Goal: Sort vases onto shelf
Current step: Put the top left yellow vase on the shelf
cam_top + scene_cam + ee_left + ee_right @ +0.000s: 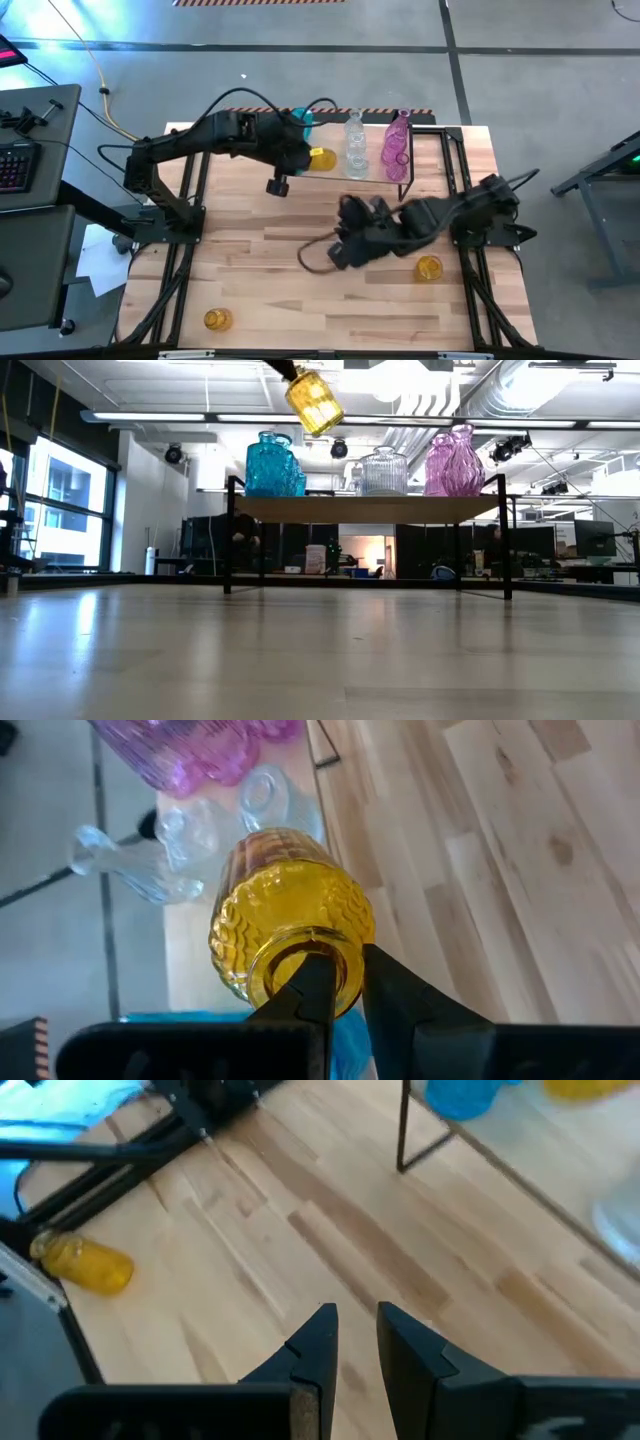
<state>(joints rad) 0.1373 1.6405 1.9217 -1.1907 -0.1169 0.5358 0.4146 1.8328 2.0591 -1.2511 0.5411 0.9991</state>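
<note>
Yellow vase (290,935), pinched at its rim by the left gripper (340,982), hangs over the shelf (370,508) between teal vases (272,465) and clear vases (383,472): lower it upright into that gap without nudging neighbours; right gripper (352,1342) idle over the table, jaws slightly parted, empty.

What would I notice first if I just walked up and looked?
Probably the yellow vase hanging in the air above the shelf, pinched at its rim by the left pincer. Next, the bright row on the shelf: teal vases, clear ones, then pink ones.
</note>
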